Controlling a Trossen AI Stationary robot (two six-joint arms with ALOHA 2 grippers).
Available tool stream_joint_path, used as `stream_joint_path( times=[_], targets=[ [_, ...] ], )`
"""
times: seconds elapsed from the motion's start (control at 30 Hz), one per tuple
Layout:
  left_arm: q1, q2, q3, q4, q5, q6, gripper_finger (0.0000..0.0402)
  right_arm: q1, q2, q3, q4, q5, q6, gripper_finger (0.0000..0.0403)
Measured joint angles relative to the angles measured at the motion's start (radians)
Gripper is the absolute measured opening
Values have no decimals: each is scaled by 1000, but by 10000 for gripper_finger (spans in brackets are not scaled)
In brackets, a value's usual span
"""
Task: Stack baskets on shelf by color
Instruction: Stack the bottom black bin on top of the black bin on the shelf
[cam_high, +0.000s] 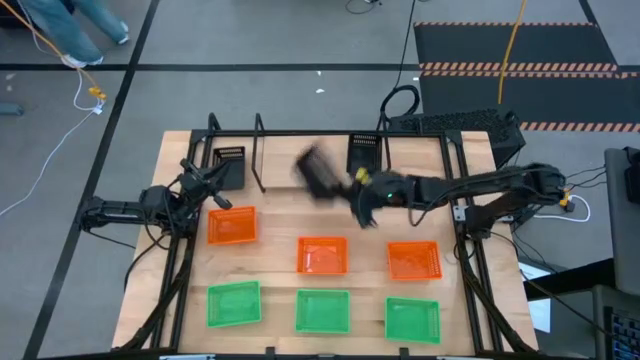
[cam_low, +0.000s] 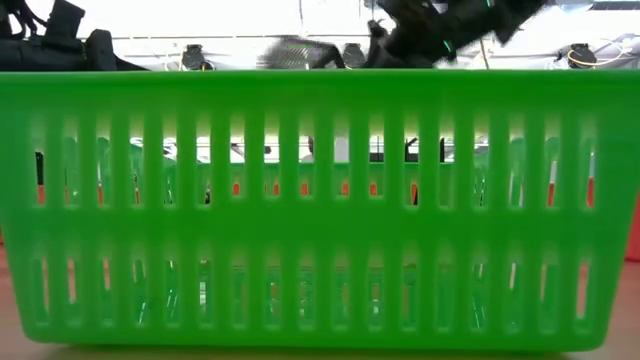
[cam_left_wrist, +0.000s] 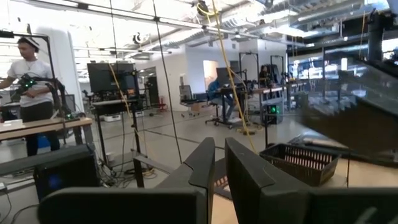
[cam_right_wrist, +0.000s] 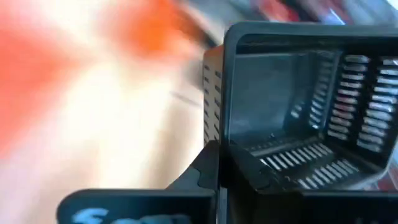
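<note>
The right end effector (cam_high: 345, 185) is clamped on the wall of a black basket (cam_high: 318, 172), which looks blurred and lifted above the worktop (cam_high: 275, 225), with the shelf (cam_high: 258, 150) just beyond it, while the left end effector (cam_high: 205, 180), fingers close together, waits beside another black basket (cam_high: 230, 160).

Nothing here can be read. No label, brand, number or sign shows on any basket, on the shelf, on either arm or on the table. Some pale marks sit on the dark housing in the right wrist view, but they are too blurred to make out as letters. The screens and gear in the room behind show no legible writing either.
</note>
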Motion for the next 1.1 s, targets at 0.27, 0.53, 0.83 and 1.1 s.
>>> stream_joint_path(
  times=[0.27,0.53,0.83,1.1],
  targets=[
    [37,0,0,38,-1,6,42,-136,68,460,-666,108,376,3],
    [59,0,0,17,0,4,42,-269,287,675,-1077,67,473,5],
    [59,0,0,-25,2,0,42,-294,357,634,-1183,60,481,7],
    [59,0,0,-19,2,-5,42,-296,363,599,-1192,-41,480,8]
  ],
)
